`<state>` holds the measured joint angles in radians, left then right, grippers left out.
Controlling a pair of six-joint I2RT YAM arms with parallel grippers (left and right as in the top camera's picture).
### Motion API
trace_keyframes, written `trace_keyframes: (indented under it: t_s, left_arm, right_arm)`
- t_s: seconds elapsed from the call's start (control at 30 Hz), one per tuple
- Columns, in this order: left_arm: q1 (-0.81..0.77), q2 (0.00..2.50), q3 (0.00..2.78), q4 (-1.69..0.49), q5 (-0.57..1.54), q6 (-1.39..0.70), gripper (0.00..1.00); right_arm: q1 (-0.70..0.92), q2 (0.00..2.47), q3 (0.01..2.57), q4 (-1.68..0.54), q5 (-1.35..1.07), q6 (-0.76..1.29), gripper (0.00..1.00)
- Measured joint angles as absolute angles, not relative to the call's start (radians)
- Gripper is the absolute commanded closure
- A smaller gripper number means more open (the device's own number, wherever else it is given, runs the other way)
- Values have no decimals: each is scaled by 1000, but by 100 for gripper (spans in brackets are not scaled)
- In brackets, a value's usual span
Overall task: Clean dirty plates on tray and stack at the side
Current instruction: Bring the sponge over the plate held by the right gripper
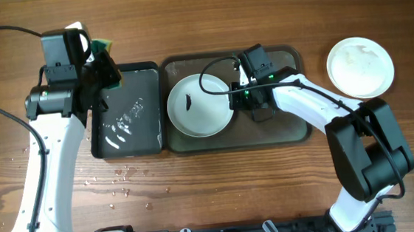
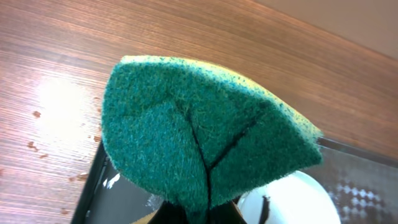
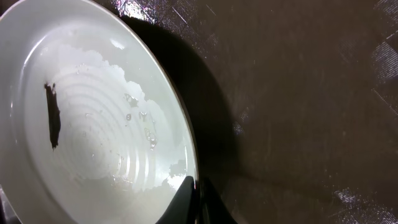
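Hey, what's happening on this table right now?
Two robot arms are washing plates. The right gripper pinches the rim of a white plate with a black smear, lying on the large grey tray. The left gripper holds a green sponge by a corner of the smaller wet black tray. Another white plate sits on the table to the right.

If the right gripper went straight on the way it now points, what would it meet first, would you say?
Most likely the white plate: the right gripper is shut on its rim and points across it. Beyond lies the grey tray, though depth is hard to judge.
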<state>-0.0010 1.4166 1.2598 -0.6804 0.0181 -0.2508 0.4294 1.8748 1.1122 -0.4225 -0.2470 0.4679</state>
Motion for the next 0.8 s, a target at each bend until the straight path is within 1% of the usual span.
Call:
trace_keyframes:
  t_s: [0.2,0.37,0.53,0.8]
  left_arm:
    - [-8,1456,1260,-677,25,-237,96]
    - [-57,1524,1260,-678,54,-236,96]
    - [-144,1592,1260,-677,67,-245,96]
    - [-283,1697,1260,-673,96,-319,96]
  right_arm:
    - [429,1875,1112,-422,-247,483,96]
    - [429,1875,1112,-422,-247,509,96]
    - [429,1875,1112,-421,-251,531,96]
    - [429,1875,1112,-421,-255,538,96]
